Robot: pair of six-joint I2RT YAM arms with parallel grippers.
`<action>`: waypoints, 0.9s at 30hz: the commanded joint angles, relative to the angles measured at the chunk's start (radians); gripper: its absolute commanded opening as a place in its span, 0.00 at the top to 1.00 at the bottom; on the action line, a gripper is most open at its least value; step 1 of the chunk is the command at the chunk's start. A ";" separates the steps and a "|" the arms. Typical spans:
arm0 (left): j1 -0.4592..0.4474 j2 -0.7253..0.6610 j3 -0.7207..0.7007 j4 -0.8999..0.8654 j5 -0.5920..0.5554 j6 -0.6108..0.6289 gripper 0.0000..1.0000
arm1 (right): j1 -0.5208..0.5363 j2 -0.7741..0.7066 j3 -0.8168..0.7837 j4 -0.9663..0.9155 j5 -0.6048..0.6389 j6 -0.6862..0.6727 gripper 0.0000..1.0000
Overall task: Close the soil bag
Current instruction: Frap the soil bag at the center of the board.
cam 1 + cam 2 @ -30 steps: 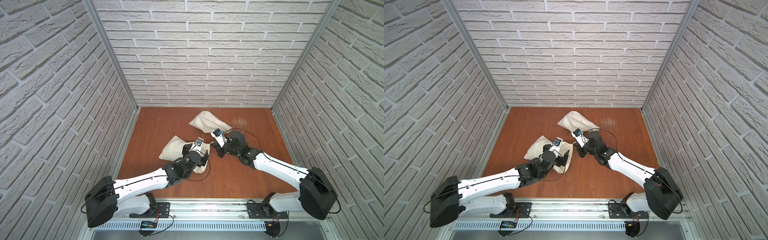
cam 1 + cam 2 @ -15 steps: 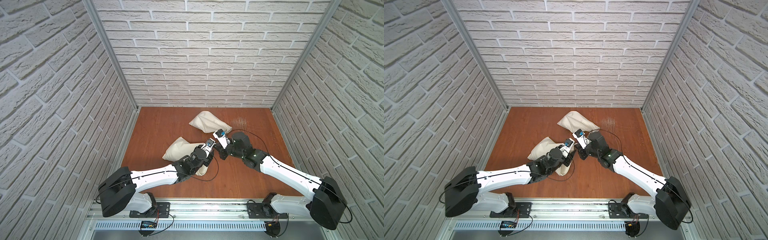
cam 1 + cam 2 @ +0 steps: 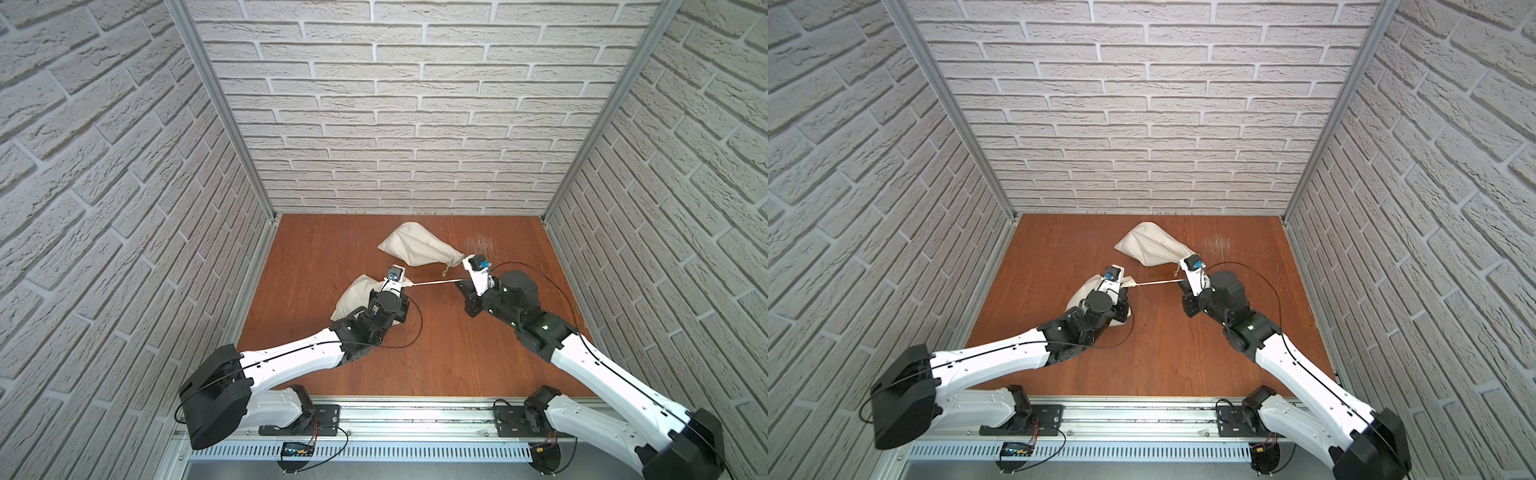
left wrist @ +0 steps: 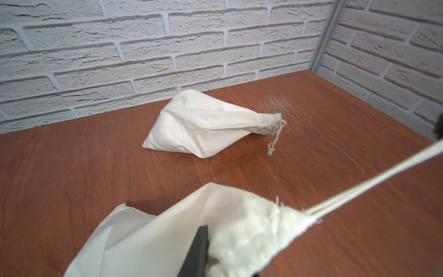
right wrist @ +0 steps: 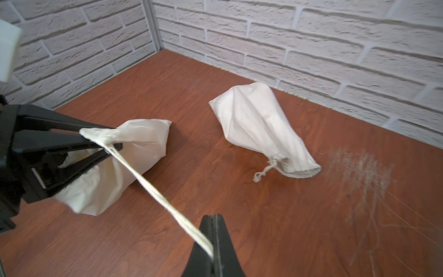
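The soil bag [image 3: 356, 291] is a cream cloth sack lying left of centre on the wooden table in both top views. My left gripper [image 3: 401, 286] is shut on its gathered neck [image 5: 100, 134]; one dark finger [image 4: 200, 249] presses the cloth in the left wrist view. The bag's drawstring [image 3: 432, 282] runs taut to the right from the neck. My right gripper [image 5: 214, 224] is shut on the far end of that drawstring [image 5: 155, 191], well clear of the bag [image 3: 1084, 289].
A second cream bag [image 3: 415, 249], its neck tied with a short cord [image 4: 275, 136], lies at the back centre, just behind the taut string. Pale scratches [image 3: 480, 241] mark the table [image 3: 436, 353] beside it. Brick walls close three sides.
My left gripper has slid forward to the bag's neck and shut on it. The right gripper has drawn away to the right with the drawstring, which now stretches straight.
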 commanded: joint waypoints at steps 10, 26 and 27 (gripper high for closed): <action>0.274 -0.033 -0.054 -0.095 -0.125 0.107 0.83 | -0.144 -0.039 0.059 -0.050 0.003 0.111 0.97; 0.037 0.081 -0.035 0.142 0.209 0.249 0.36 | 0.022 0.101 0.100 -0.045 0.039 0.041 0.97; 0.021 0.092 -0.022 0.142 0.216 0.252 0.35 | 0.023 0.100 0.100 -0.048 0.044 0.037 0.97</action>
